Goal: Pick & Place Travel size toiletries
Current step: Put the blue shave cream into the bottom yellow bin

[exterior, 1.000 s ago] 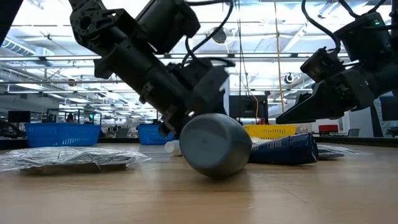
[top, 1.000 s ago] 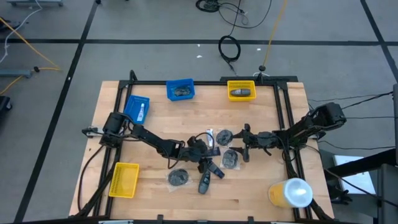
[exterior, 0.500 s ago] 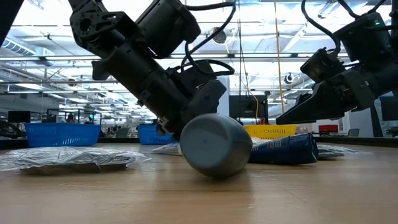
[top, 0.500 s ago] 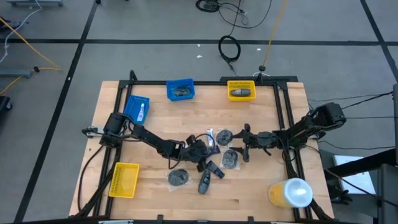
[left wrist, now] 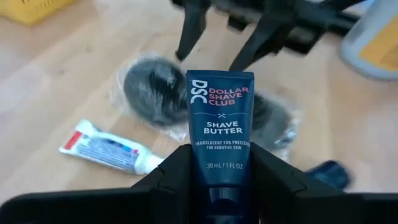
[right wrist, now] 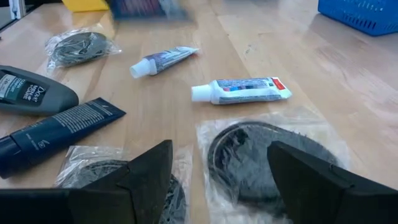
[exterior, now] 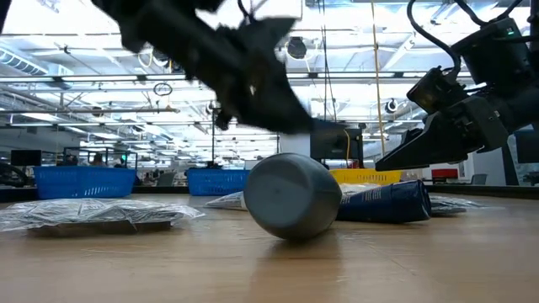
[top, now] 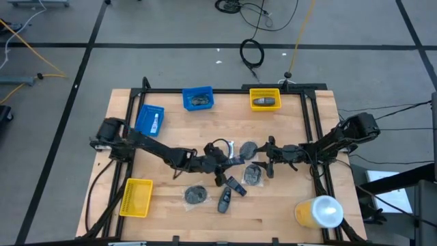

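Shave-butter tube (left wrist: 219, 134) clamped in left gripper (left wrist: 214, 171), its cap seemingly hidden.

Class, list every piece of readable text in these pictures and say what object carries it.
"DSC DOLLAR SHAVE CLUB" – dark blue tube held in the left tool.
"SHAVE BUTTER" – same tube.
"30 mL / 1 FL OZ" – same tube.
"Dove" – seemingly, on the grey bottle; its small print is unreadable.
Print on both white tubes: too blurred to read.

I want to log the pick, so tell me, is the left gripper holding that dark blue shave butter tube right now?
Yes, in the left wrist view the left gripper is clamped on the shave butter tube, held above the table.
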Robot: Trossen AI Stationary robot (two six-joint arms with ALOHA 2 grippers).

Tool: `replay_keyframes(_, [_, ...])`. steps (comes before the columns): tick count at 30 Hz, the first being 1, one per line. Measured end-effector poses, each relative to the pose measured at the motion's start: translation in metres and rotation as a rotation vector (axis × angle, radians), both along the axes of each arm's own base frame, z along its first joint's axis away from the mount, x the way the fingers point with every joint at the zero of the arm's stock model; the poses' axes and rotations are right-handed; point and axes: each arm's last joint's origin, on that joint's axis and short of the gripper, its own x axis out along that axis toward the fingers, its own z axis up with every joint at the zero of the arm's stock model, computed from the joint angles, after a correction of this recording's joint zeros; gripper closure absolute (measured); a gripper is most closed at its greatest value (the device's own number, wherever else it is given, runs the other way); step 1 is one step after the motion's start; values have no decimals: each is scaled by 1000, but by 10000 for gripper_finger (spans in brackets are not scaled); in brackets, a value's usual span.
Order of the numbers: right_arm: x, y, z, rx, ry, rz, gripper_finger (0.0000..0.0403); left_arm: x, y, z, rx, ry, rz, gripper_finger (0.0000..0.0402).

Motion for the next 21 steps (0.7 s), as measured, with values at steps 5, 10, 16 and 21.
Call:
replay_keyframes(5, [0, 0, 0, -5, -1, -10, 149, -35, -15, 34, -83, 92, 11, 254])
replay_keyframes(10, [0, 1, 0, -17, -3, -32, 149, -79, -33, 50, -313, 273, 96, 275])
replay_keyframes(16, [-1, 4, 0, -18, -4, -18, 149, -127, -64, 54, -688, 574, 245, 286])
replay_keyframes(21, [-1, 4, 0, -28, -6, -37, 149, -160, -95, 60, -919, 776, 363, 278])
